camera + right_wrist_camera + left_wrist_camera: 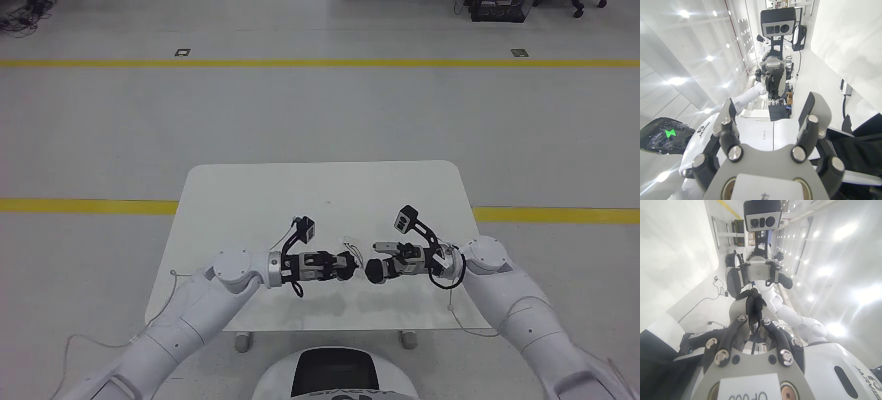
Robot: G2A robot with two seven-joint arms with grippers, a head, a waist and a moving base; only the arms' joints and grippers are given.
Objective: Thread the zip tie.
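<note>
Item: zip tie [776, 79], dark, narrow strip, judged to be the task's piece. It is pinched between the pressed-together fingers of the left gripper [773, 94], with loose ends hanging past the fingertips; which end carries the head cannot be told. Item: right gripper [771, 108], fingers spread wide and holding nothing, directly opposite the left gripper, tip facing tip, a short gap between them. Both are held above the table [250, 200]. Step in hand, as judged: letting go with the right gripper so that the hands can part, the left still shut. Handling notes: draw the spread fingers back clear of the loose ends. Keep the left pinch firm, since the strip will flex and swing if bumped. Line tail and slot on one axis before pushing. Containers: no entry. Sundry: small pale tangle [348, 243] on the table just beyond the two fingertips, nature unclear.
</note>
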